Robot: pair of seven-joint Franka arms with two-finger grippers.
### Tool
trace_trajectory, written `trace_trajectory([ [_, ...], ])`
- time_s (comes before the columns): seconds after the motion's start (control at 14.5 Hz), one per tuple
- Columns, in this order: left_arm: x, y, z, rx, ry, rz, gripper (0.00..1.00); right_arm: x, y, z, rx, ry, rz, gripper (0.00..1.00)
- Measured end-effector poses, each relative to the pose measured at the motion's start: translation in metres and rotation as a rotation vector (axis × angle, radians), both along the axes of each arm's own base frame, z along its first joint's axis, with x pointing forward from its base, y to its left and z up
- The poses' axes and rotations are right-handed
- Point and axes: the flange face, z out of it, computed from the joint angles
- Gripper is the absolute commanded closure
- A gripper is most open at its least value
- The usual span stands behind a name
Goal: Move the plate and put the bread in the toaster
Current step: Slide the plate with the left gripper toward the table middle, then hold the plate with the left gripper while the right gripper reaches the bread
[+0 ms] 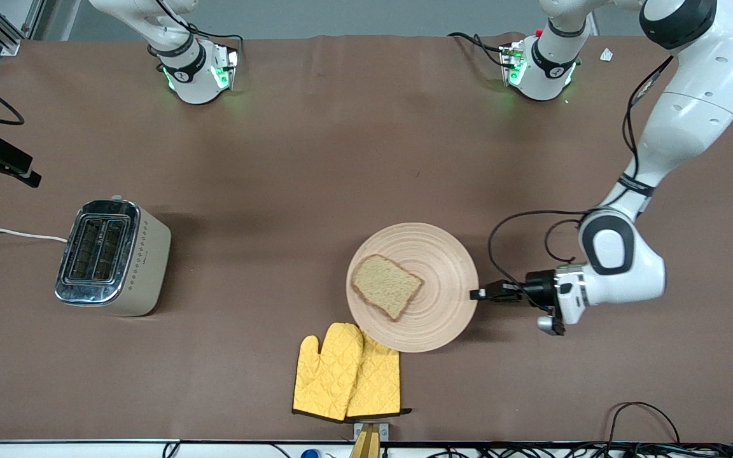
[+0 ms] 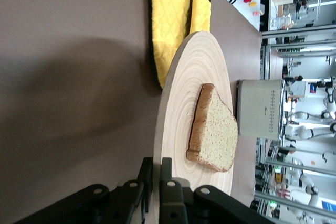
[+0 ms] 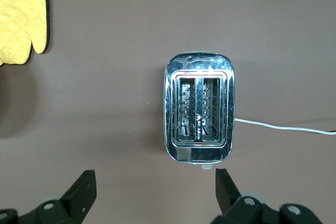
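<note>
The round pale wooden plate (image 1: 443,254) is clamped at its 3 o'clock rim by the left gripper (image 1: 478,294). The brown speckled bread slice (image 1: 385,285) lies on it. The right gripper (image 3: 155,192) is held spread wide over the chrome-topped cream toaster (image 1: 112,257), which stands at 9 o'clock from the plate.

Setting: robotics lab, not a home kitchen. Evidence: two white arms w/ bases (image 1: 198,73) bolted directly to a table (image 1: 315,159) covered in plain brown sheet; green status LEDs lit on both bases. Loose black cables (image 1: 643,416) run along the table edge nearest the front cam. Left wrist view shows aluminium-profile frames (image 2: 294,40) and more white robot arms (image 2: 310,124) in the background. Kitchen items are props only.
</note>
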Motion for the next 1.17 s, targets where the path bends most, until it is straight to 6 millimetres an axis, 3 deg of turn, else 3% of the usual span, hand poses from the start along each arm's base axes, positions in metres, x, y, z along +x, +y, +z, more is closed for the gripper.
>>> trace_trajectory([
  [0.48, -0.057, -0.066, 0.0, -0.011, 0.023, 0.107, 1.0, 0.0, -0.001, -0.002, 0.0, 0.009, -0.002, 0.0],
  [0.69, -0.079, -0.086, 0.002, -0.004, 0.033, 0.135, 0.99, 0.002, 0.005, -0.017, 0.004, 0.061, 0.024, 0.0],
  [0.89, -0.091, -0.099, 0.005, 0.005, 0.032, 0.152, 0.99, 0.016, 0.035, -0.051, 0.047, 0.126, 0.073, 0.0],
  [1.17, -0.109, -0.13, 0.001, 0.043, 0.014, 0.144, 0.99, 0.041, 0.102, -0.102, 0.1, 0.161, 0.045, 0.0],
])
